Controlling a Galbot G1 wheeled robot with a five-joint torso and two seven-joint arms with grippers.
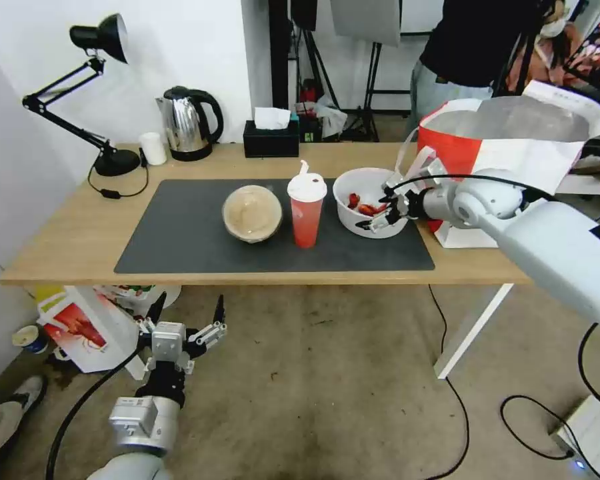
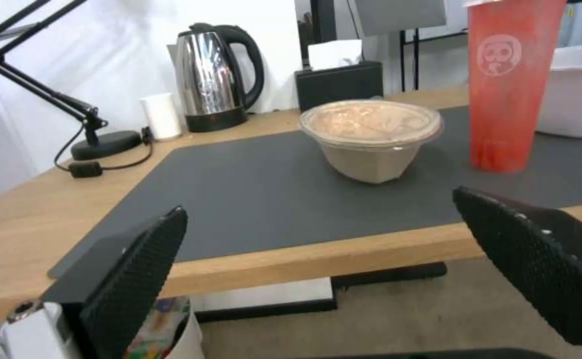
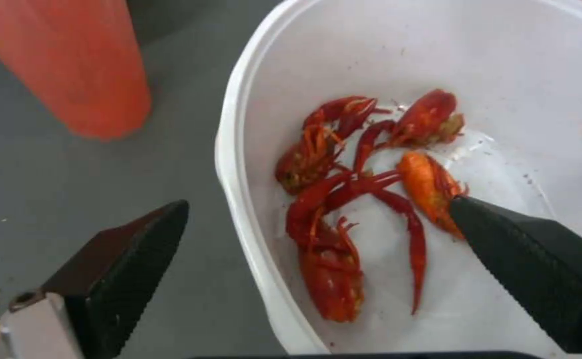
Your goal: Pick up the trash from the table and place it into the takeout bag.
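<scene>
- Right gripper (image 3: 318, 234) fingers spread wide, straddling the near rim of the white bowl (image 1: 370, 193) of crayfish scraps (image 3: 358, 199), right of centre; nothing gripped yet.
- Red cup (image 1: 307, 210) and lidded beige container (image 1: 251, 213) sit mid-frame on the grey mat (image 1: 180, 233).
- Takeout bag (image 1: 513, 140), upper right, looks unfilled; all three items remain.
- Left gripper (image 1: 187, 320) hangs wide open, lower left.

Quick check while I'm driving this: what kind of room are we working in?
Probably a studio or lab set up as an office break corner: a wooden table holds a desk lamp, an electric kettle and a tissue box, with tripod stands behind.
</scene>
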